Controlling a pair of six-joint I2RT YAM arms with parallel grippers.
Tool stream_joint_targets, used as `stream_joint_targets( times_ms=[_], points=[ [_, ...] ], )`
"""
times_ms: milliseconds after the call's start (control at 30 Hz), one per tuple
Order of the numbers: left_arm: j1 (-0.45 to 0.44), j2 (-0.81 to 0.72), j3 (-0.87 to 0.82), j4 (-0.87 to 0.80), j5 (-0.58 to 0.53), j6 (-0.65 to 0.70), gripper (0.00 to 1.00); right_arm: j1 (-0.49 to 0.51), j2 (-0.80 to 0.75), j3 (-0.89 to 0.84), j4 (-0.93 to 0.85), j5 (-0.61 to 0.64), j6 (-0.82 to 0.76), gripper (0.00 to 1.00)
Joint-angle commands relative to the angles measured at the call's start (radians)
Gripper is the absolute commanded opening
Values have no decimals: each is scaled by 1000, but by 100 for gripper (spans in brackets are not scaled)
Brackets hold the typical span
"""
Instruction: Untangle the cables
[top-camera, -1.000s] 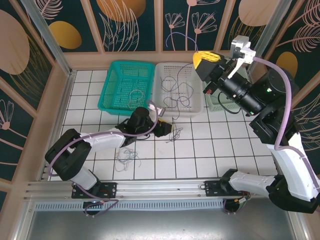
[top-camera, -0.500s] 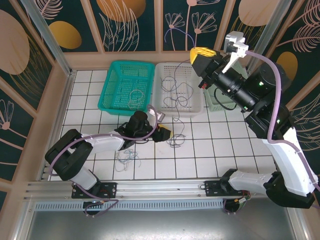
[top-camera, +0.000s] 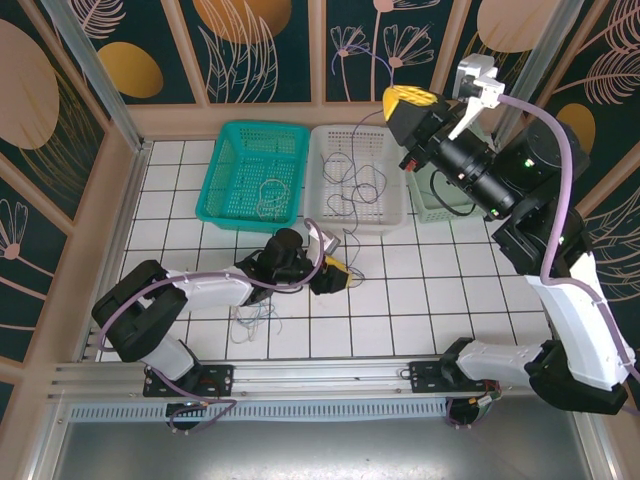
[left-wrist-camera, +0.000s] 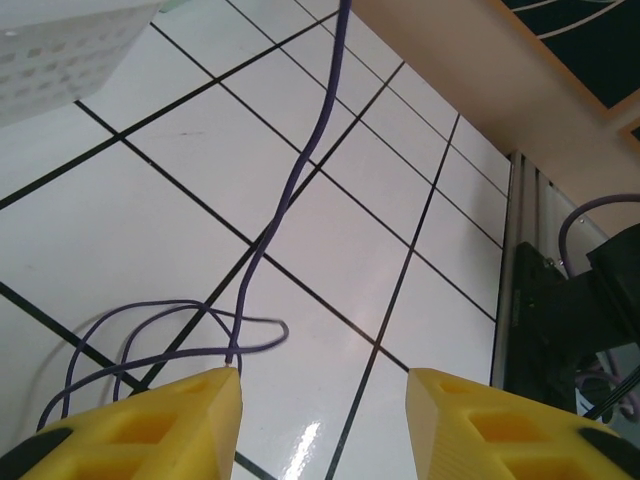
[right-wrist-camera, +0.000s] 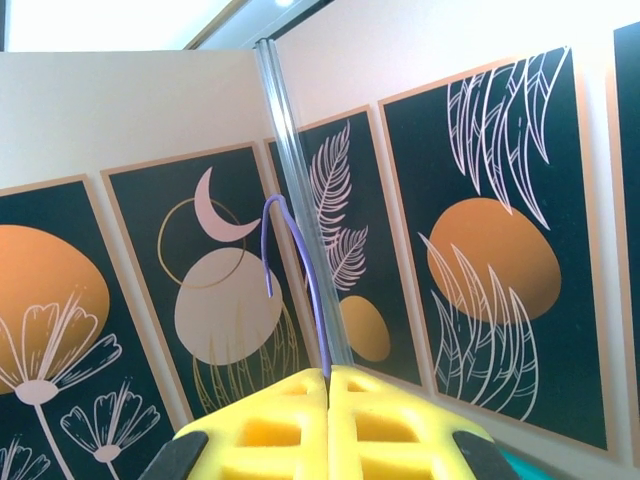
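Observation:
My right gripper (top-camera: 405, 100) is raised high at the back right, shut on a thin blue-purple cable (right-wrist-camera: 312, 300). That cable rises from the pinched yellow fingers (right-wrist-camera: 270, 430) and hooks over at its top. My left gripper (top-camera: 335, 272) sits low over the tiles in front of the white basket, open. Between and beyond its yellow fingers (left-wrist-camera: 170, 420) a purple cable (left-wrist-camera: 290, 190) runs across the tile and loops at the left, its end near the left fingertip. More thin cables lie in the white basket (top-camera: 355, 185), in the teal basket (top-camera: 268, 190) and on the tiles (top-camera: 250, 312).
The teal basket (top-camera: 215, 190) and the white basket (top-camera: 395, 215) stand side by side at the back. A small pale green basket (top-camera: 430, 205) sits under the right arm. Panel walls close the back and sides. A metal rail (top-camera: 300, 375) runs along the near edge.
My left gripper has slid right and nearer along the tiles, over the loop of cable. My right gripper has risen a little toward the back wall with its cable.

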Motion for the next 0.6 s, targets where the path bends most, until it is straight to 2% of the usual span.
stream_joint_targets(
  times_ms=[0,100,200,267,400,433,567],
  points=[
    [-3,9,10,-35,-13,55,46,1,13,43,1,29,-18,0],
    [-5,15,26,-59,-31,74,47,2,32,50,-11,17,-17,0],
    [-4,40,46,-106,-99,71,39,1,34,44,0,25,-22,0],
    [-5,51,39,-90,-102,41,36,0,40,51,-1,34,-27,0],
    [-11,32,-21,21,-122,-82,38,0,58,74,-19,62,-31,0],
    [-17,26,-34,49,-120,-117,42,0,59,73,-16,69,-31,0],
    [-66,22,-33,61,-162,-201,47,0,59,55,13,69,-14,0]
  ],
)
